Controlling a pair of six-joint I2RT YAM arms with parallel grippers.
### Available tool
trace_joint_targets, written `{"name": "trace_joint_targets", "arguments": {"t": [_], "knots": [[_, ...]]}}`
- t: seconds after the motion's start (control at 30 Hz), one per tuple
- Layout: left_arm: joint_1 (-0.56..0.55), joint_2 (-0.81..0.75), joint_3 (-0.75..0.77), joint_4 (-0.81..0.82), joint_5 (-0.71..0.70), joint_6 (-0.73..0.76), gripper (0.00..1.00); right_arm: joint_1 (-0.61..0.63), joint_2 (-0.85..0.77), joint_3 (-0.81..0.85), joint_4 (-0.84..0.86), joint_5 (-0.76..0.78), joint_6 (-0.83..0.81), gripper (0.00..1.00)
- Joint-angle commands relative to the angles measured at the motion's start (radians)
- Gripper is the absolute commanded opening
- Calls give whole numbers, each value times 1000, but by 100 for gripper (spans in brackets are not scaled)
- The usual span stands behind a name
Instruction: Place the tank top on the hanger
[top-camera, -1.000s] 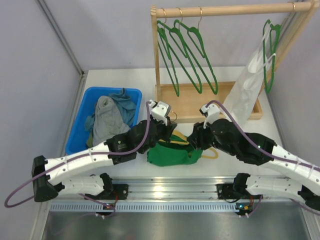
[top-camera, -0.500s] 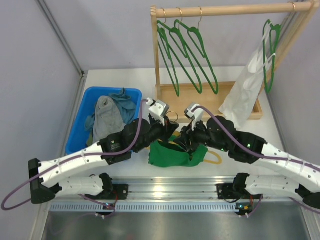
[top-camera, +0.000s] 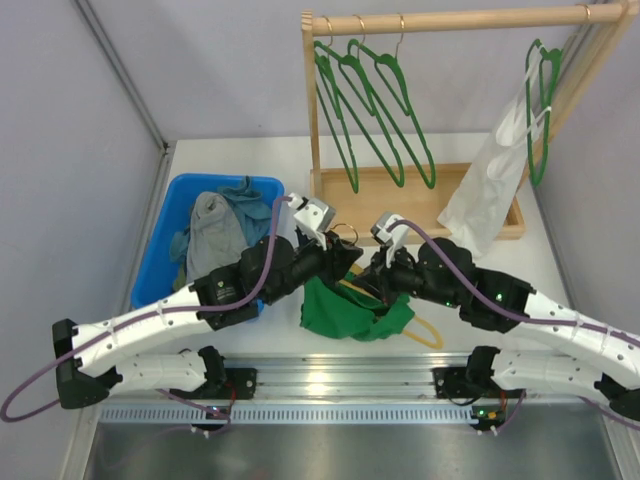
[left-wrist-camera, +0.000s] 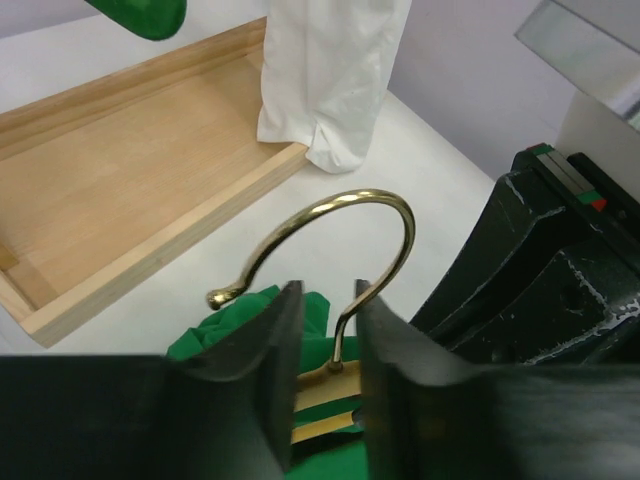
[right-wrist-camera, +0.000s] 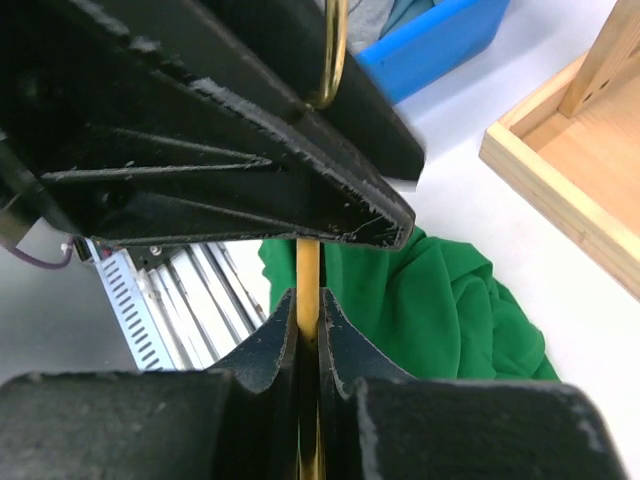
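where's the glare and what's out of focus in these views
Top external: glare on the silver metal rail, otherwise sharp. Left wrist: highlights on the brass metal hook, near black fingers soft. Right wrist: thin yellow plastic hanger and dark fingers blurred close up.

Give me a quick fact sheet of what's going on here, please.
Tank top: green, hanging on the held hanger
Hanger: yellow, partly in the fabric
Left arm: jaws parted around the hook stem
Right arm: jaws shut on the hanger's bar
Rack: dark green hangers, white garment
Bin: blue, holds grey and teal clothes
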Motion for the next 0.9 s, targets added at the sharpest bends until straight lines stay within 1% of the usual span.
{"name": "trace_joint_targets", "arguments": {"t": [0.0, 0.03, 0.13, 0.23, 0.5, 0.63, 0.7, 0.87], "knots": [[-2, -25, 55, 66, -17, -22, 37, -10, -42, -5, 90, -6, -8, 0], [-2, -28, 56, 57, -36, -22, 50, -10, -53, -8, 95, 3, -9, 0], [-2, -45, 61, 34, -59, -22, 59, -9, -76, -19, 95, 23, -9, 0], [-2, -79, 55, -3, -92, -25, 63, -10, -90, -16, 76, 46, -8, 0], [-2, -182, 1, -118, -186, -80, 63, -10, -124, 3, 26, 106, 3, 0], [-2, -229, -30, -173, -212, -114, 60, -12, -136, 22, 6, 108, 1, 0], [-2, -242, -51, -185, -206, -121, 58, -10, -137, 30, -6, 105, 3, 0], [-2, -237, -91, -194, -140, -127, 57, -10, -148, 49, -23, 102, 3, 0]]}}
